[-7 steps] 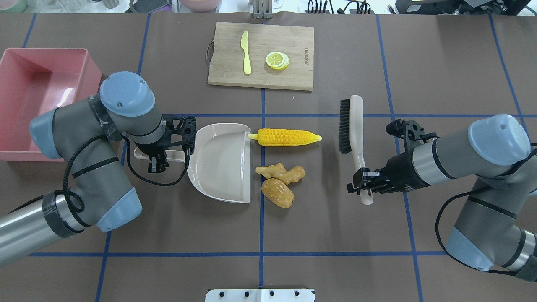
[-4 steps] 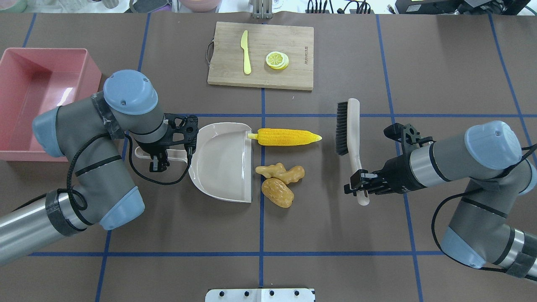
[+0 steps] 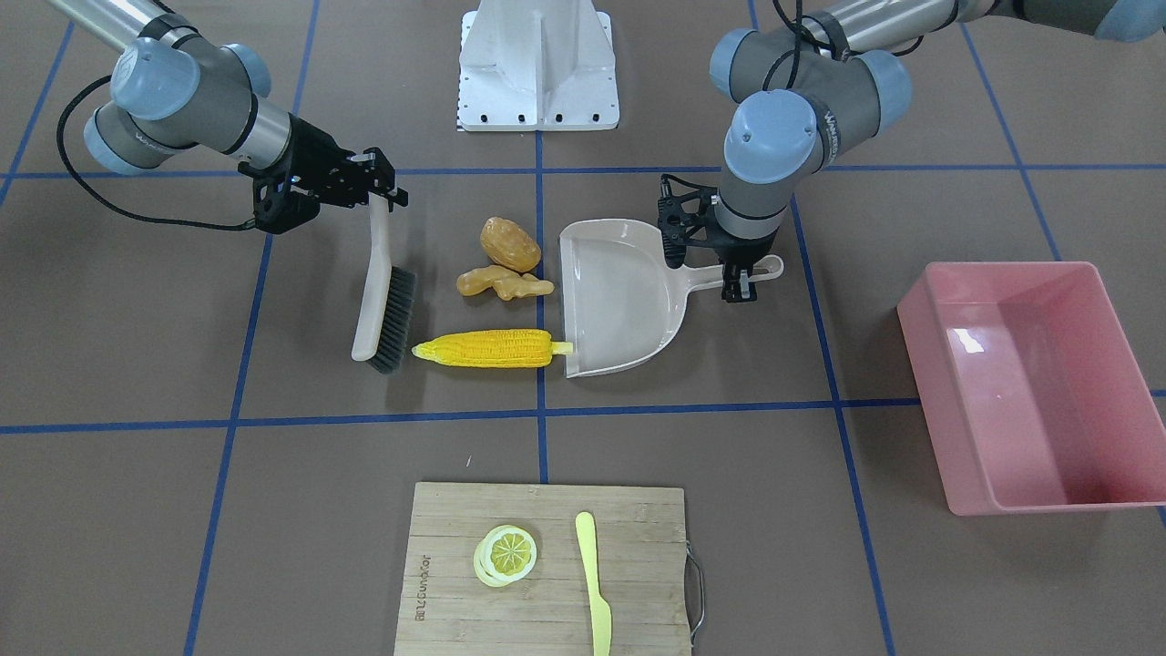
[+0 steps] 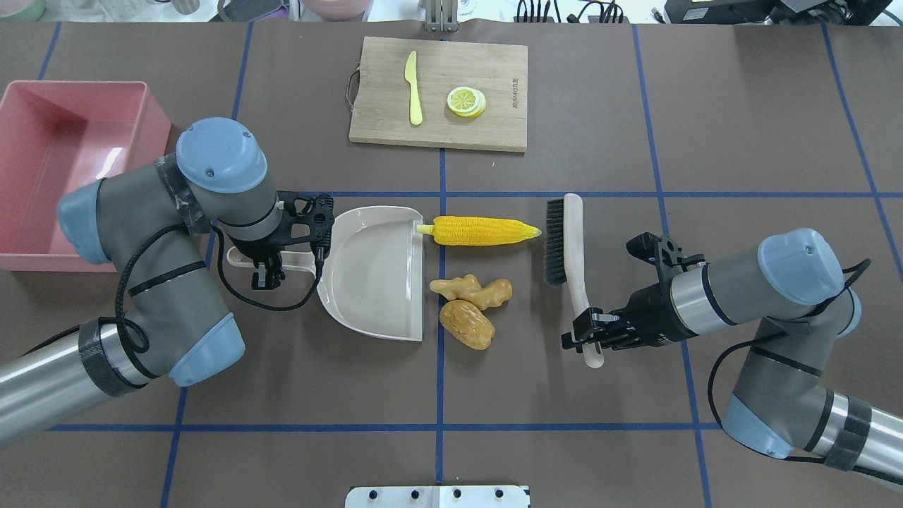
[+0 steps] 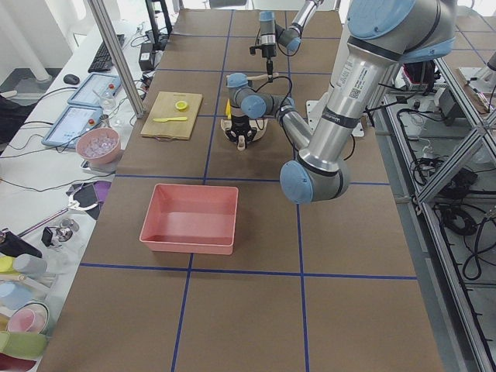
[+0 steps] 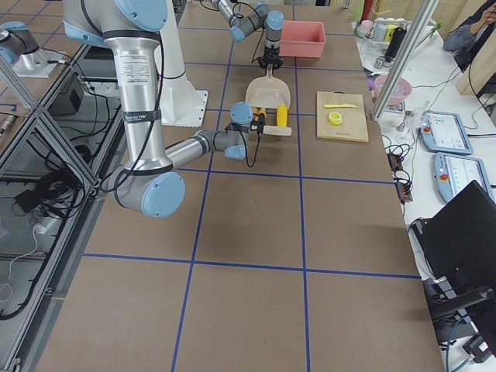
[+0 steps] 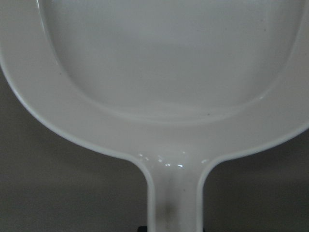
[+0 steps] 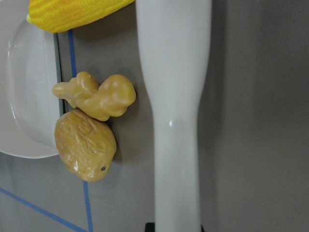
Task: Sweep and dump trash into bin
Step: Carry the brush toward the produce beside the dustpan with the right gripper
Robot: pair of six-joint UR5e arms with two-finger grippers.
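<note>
Sitting well apart from dustpan (image 4: pixel 370 271), off its handle end: pink bin (image 4: pixel 56 176). Left hand (image 4: pixel 267 271) clamped on dustpan handle. Right hand (image 4: pixel 589 331) gripping brush (image 4: pixel 564 240), across the food from dustpan. On surface (image 4: pixel 564 395) at dustpan's mouth: corn (image 4: pixel 480 231), potato (image 4: pixel 465 324), ginger (image 4: pixel 473 291).

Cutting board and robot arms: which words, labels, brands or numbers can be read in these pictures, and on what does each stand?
Bamboo cutting board: a burnt-in brand mark by one short edge, too small and blurred to read.
Left arm: dark lettering on a grey joint, too small to read.
Right arm: similar lettering, also unreadable.
Dustpan, brush, pink bin: no text visible.
</note>
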